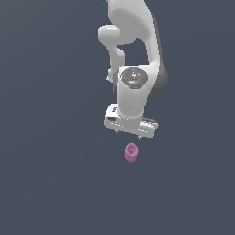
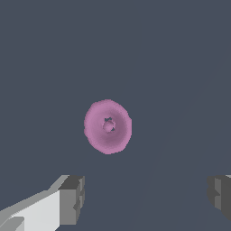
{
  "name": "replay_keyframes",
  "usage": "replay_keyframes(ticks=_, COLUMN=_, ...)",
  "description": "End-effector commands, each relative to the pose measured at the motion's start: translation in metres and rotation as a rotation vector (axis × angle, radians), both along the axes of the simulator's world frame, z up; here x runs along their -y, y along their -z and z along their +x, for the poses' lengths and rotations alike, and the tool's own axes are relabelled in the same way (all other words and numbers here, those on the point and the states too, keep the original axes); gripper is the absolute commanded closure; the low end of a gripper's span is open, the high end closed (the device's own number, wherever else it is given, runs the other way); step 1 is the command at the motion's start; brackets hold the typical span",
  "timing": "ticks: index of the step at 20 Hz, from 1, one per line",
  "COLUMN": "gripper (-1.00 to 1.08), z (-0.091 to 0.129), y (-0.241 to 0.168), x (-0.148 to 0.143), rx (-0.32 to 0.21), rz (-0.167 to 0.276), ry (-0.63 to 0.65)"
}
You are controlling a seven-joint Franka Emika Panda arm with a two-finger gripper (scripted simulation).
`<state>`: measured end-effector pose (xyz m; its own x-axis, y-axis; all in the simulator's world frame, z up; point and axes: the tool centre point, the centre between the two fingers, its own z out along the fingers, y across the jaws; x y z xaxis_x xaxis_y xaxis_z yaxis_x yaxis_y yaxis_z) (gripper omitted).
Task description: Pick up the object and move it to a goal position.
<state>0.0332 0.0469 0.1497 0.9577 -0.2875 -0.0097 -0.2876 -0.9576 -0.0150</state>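
The object (image 1: pixel 131 152) is a small pink-purple ridged cylinder with a hollowed round top. It stands upright on the dark grey floor, just below the arm's hand in the exterior view. In the wrist view the object (image 2: pixel 108 127) shows from above as a round disc with a small centre hole. My gripper (image 2: pixel 145 198) is open and empty. One grey fingertip (image 2: pixel 72 200) and the other at the frame's edge stand wide apart, and the object lies beyond them, not between them. In the exterior view the tips of the fingers just show below the white hand (image 1: pixel 131 123).
The white arm (image 1: pixel 135 55) rises above the hand toward the top of the exterior view. The dark grey floor (image 1: pixel 50 174) spreads all around the object. No other objects show in either view.
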Motion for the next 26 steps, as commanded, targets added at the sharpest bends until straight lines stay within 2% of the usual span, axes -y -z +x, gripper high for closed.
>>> replay_keyframes(ticks=1, gripper=-0.92, z=0.006, y=0.007, x=-0.003, rx=-0.001, rz=-0.001, ry=0.064)
replay_keyframes(ticks=14, gripper=-0.92, z=0.03, y=0.04, x=-0.021, rx=-0.001, rz=-0.013, ry=0.36)
replay_keyframes(ticks=26, gripper=-0.92, z=0.038, y=0.053, x=-0.028, rx=0.001, rz=-0.018, ry=0.465)
